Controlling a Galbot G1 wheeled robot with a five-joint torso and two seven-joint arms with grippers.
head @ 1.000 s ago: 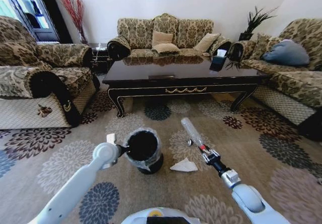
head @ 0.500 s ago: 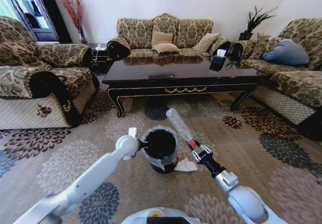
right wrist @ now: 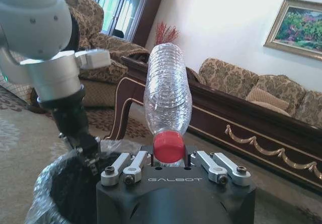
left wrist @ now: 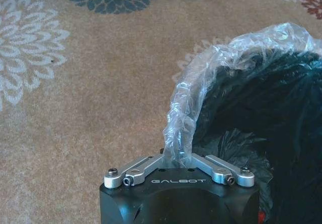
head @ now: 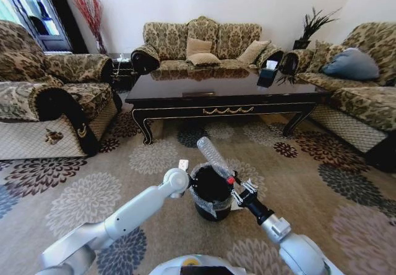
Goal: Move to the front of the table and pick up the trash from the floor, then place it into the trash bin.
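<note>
Slanting up and away toward table (head: 226, 93), clear plastic bottle (head: 213, 156) has long axis tilted, red cap (right wrist: 168, 146) lowest, base highest. Right gripper (head: 237, 190) jaws clenched on bottle at cap end, holding it above trash bin (head: 212, 208) mouth. Right arm reaches forward and inward from lower right. Left arm stretches diagonally from lower left; left gripper (left wrist: 177, 156) jaws pinch liner at bin rim. Bin stands on patterned carpet (head: 93, 194) before table. White paper scrap (head: 236, 204) lies on carpet just beside bin, mostly hidden.
</note>
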